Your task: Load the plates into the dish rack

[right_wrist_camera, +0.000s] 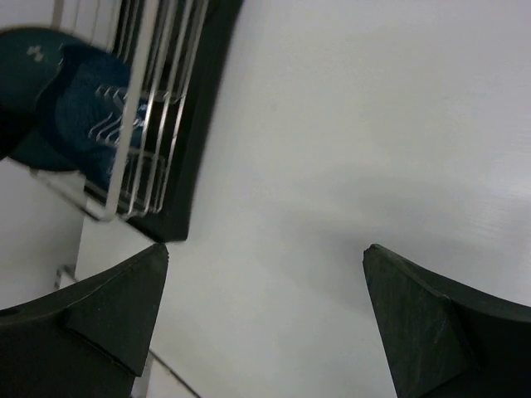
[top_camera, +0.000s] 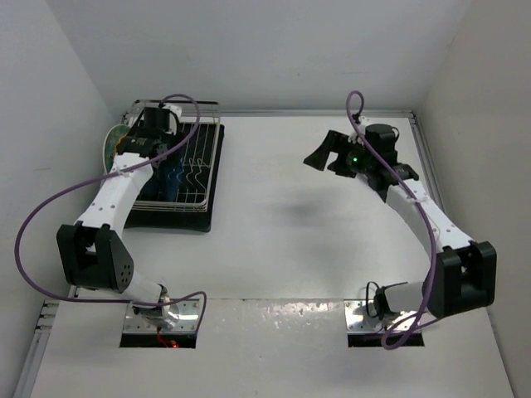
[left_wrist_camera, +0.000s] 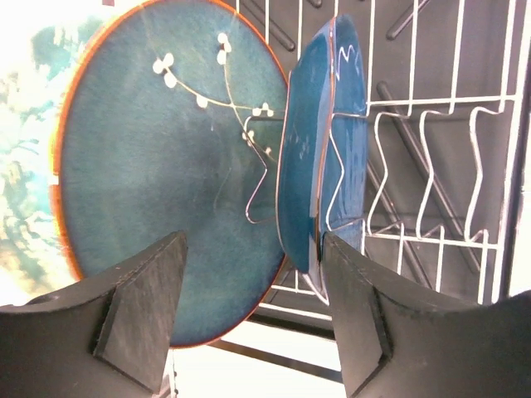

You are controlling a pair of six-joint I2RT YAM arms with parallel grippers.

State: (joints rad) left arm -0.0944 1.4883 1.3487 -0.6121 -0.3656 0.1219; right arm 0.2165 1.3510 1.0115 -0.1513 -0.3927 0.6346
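The silver wire dish rack (top_camera: 203, 178) on its black drip tray sits at the back left. In the left wrist view a teal round plate (left_wrist_camera: 158, 166) with an orange rim and a white sprig stands upright in the rack (left_wrist_camera: 431, 166). A dark blue plate (left_wrist_camera: 319, 141) stands edge-on between prongs beside it. My left gripper (left_wrist_camera: 249, 290) is open over the rack, its right finger (left_wrist_camera: 357, 315) close to the blue plate's lower edge. My right gripper (top_camera: 319, 157) is open and empty above bare table. The blue plate also shows in the right wrist view (right_wrist_camera: 83, 124).
A pale plate with a teal pattern (left_wrist_camera: 25, 166) stands at the rack's far left, overexposed; its yellowish rim shows in the top view (top_camera: 112, 143). White walls close in behind and on both sides. The rack's right-hand prong rows (left_wrist_camera: 448, 191) hold nothing.
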